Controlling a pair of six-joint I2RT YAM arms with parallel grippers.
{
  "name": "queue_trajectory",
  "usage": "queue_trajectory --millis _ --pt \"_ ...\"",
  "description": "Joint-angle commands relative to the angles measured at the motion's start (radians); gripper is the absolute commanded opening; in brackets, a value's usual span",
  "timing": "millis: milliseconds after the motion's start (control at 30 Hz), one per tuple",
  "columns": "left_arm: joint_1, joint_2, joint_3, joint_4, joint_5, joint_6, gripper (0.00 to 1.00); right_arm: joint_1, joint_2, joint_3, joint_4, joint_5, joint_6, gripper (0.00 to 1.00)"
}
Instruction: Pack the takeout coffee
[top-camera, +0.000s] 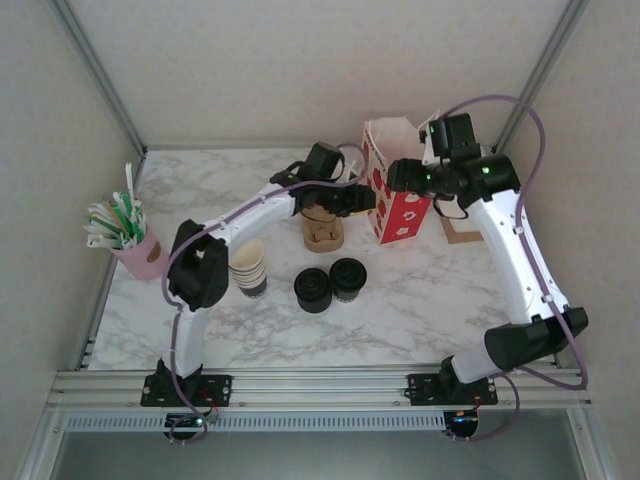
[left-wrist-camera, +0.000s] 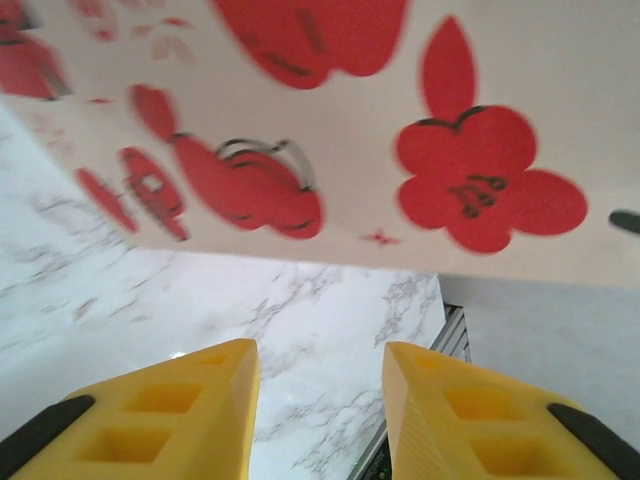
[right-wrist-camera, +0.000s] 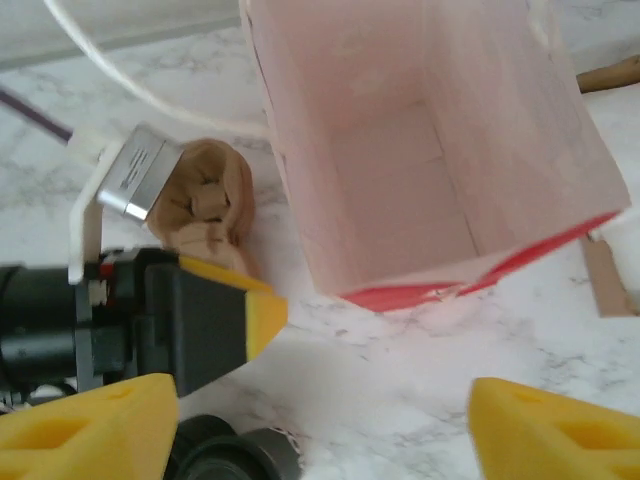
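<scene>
Right hand (right-wrist-camera: 322, 400) apart above flowered bag (top-camera: 400, 215); left hand (left-wrist-camera: 320, 360) apart beside it.

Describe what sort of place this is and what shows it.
Probably a mock café counter in a robot test booth: marble-look table, stacked paper cups, pink cup of straws, flowered bag.

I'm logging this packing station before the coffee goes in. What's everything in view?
paper bag: one, white with red flowers, open, back centre
takeout coffee: one, dark, black lid, front centre
lid stack: one, black, left of the coffee
cup stack: one, cream-rimmed, left of the lids
cup carrier: one, brown cardboard, left of the bag
pink cup: one, holding green-white sticks, left edge
table: one, white marble
left gripper: yellow fingers, open, empty, beside the bag
right gripper: yellow fingers, open, empty, above the bag
</scene>
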Motion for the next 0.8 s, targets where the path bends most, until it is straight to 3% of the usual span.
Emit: queue_trajectory --millis 0,400,767 --pt "0.045 -0.136 -0.052 0.042 -0.036 0.023 0.4 -0.006 0.064 0.092 -0.048 -0.023 -0.107 0.65" --pt "0.128 -0.277 -0.159 0.039 -0.071 0.054 0.47 -0.009 0.351 0.373 -0.173 -0.041 -0.186 0.42" --pt "0.158 -0.289 -0.19 0.063 -0.067 0.053 0.47 -0.006 0.397 0.377 -0.23 -0.034 -0.208 0.19"
